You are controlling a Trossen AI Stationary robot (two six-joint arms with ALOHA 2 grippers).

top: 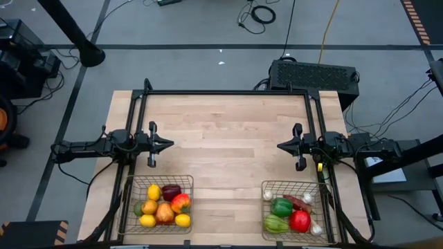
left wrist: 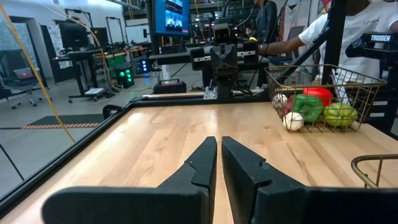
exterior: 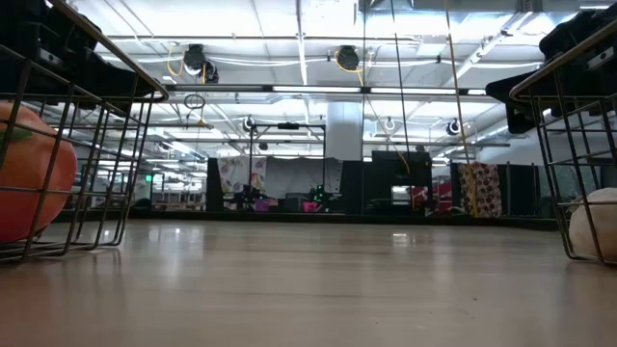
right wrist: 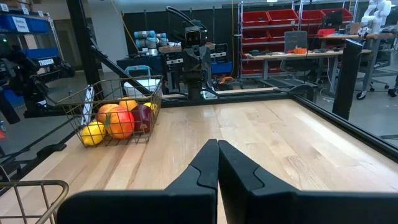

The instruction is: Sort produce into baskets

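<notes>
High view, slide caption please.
Produce sorted into left basket and right basket; left gripper, right gripper shut, empty.

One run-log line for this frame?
produce sorted in both baskets | table | left gripper shut | right gripper shut

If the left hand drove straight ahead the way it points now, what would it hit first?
Nothing on the table, it seems: the shut left hand points across bare wood at the right hand facing it. Both baskets appear off that line.
</notes>
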